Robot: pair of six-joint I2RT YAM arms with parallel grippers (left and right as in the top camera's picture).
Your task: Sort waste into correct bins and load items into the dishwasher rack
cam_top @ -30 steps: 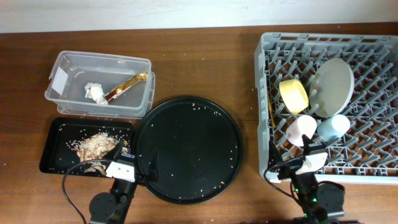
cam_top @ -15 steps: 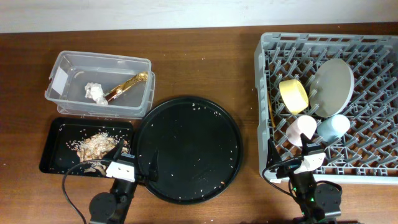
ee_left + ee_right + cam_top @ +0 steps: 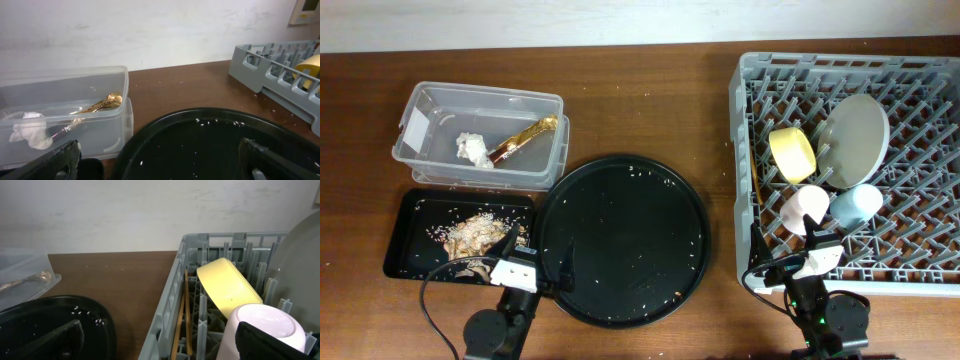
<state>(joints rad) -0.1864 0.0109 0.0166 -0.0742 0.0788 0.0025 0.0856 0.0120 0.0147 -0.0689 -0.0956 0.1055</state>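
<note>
A: Where's the waste?
B: We see the crumpled white tissue (image 3: 474, 148) and long gold-and-brown shiny wrapper (image 3: 525, 139) in the clear rectangular plastic tub (image 3: 420, 160). The brownish crumbly scraps (image 3: 475, 233) are in the shallow black rectangular tray (image 3: 405, 235).
A: Dishes?
B: The small yellow bowl (image 3: 792, 153), pink cup (image 3: 804, 209), blue cup (image 3: 855, 205), grey-green round plate (image 3: 853, 128) and thin wooden chopsticks (image 3: 179, 325) all sit in the large grey pegged plastic crate (image 3: 920, 262).
A: Claws?
B: The left gripper (image 3: 160, 162) and right gripper (image 3: 160, 342) are both spread wide (gripping nothing).

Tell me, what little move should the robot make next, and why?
Probably none beyond parking. The tissue and wrapper lie in the clear tub, the food scraps in the black tray, and the bowl, plate, pink cup, blue cup and chopsticks sit in the rack. The left gripper and right gripper are open and empty, so nothing seems left to carry.
</note>
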